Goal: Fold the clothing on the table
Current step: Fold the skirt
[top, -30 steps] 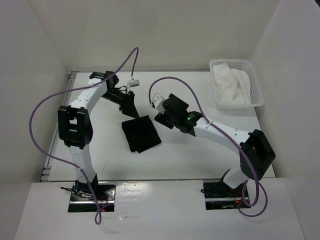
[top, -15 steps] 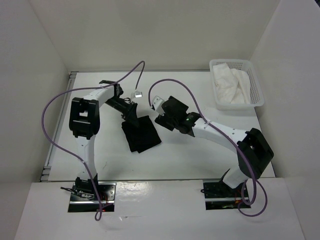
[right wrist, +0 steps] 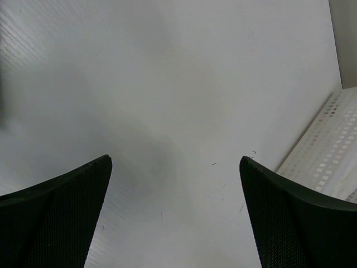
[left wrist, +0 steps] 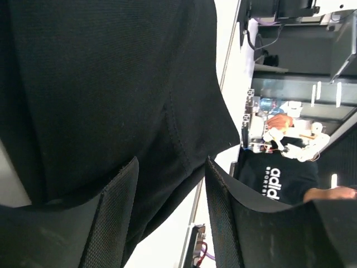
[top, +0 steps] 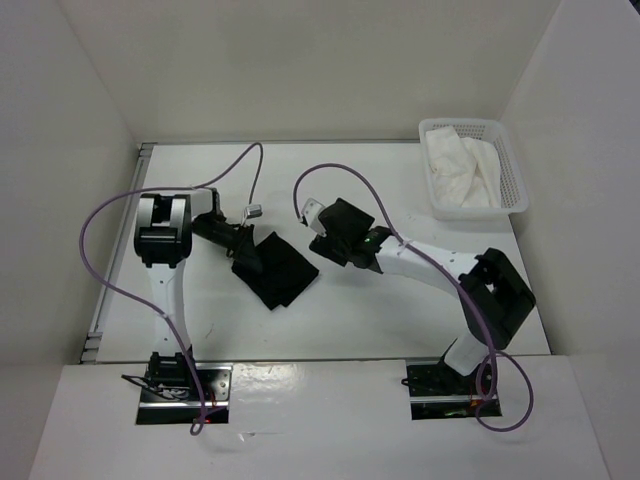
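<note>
The clothing, a black folded piece of fabric, lies turned like a diamond on the table between the two arms. My left gripper sits low at its left edge. In the left wrist view the black clothing fills most of the picture. There my left gripper stands open, the cloth's edge lying between its mesh fingers with white table showing in the gap. My right gripper hovers just right of the clothing. In its own view the right gripper is wide open over bare table.
A white mesh basket holding a white cloth stands at the back right corner. White walls close in the table on three sides. A metal rail runs along the left edge. Purple cables loop over both arms.
My left gripper has swung from the clothing's far edge down to its left edge. The clothing has turned and shifted a little. The right arm has edged slightly left.
</note>
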Controlling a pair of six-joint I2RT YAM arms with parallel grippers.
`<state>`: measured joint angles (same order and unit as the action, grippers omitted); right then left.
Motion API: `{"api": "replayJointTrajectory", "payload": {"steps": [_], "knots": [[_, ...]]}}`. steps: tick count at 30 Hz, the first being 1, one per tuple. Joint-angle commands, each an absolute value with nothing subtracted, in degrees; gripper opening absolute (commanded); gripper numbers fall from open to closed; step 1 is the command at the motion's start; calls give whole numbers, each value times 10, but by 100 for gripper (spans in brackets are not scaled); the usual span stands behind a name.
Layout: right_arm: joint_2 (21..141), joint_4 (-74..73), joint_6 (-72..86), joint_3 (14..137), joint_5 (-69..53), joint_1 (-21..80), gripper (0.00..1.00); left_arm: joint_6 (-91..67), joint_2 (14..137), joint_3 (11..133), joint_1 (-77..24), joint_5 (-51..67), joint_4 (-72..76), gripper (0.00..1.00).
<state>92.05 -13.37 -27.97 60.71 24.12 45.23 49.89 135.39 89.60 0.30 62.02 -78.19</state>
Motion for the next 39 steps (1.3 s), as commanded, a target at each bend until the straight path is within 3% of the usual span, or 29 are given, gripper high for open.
{"api": "replayJointTrajectory", "payload": {"steps": [1, 8, 10, 12, 14, 17, 21, 23, 31, 35, 39], "knots": [[930, -103, -274, 609, 271, 454, 99, 556, 1384, 896, 13, 592, -744, 59], [834, -115, -263, 630, 268, 426, 99, 415, 1186, 1008, 18, 592, -744, 62], [769, -115, -248, 630, 249, 379, 99, 368, 1109, 1051, 25, 585, -744, 73], [721, -120, -214, 624, 197, 304, 99, 306, 1037, 1104, 46, 578, -744, 77], [638, -127, -186, 601, 138, 249, 99, 204, 989, 1118, 76, 552, -699, 97], [533, -154, -141, 572, 98, 137, 99, 66, 827, 1056, 122, 435, -573, 100], [456, -250, -87, 584, 113, 96, 99, -22, 617, 845, 141, 182, -402, 100], [426, -281, -74, 579, 113, 67, 99, -43, 506, 733, 142, 130, -345, 100], [426, -301, -60, 530, 101, -9, 99, -25, 493, 643, 166, 122, -382, 100], [426, -289, -60, 522, 118, -9, 99, 11, 505, 584, 183, 183, -360, 100], [439, -289, -60, 522, 119, -9, 99, 17, 522, 590, 183, 165, -366, 100]]}}
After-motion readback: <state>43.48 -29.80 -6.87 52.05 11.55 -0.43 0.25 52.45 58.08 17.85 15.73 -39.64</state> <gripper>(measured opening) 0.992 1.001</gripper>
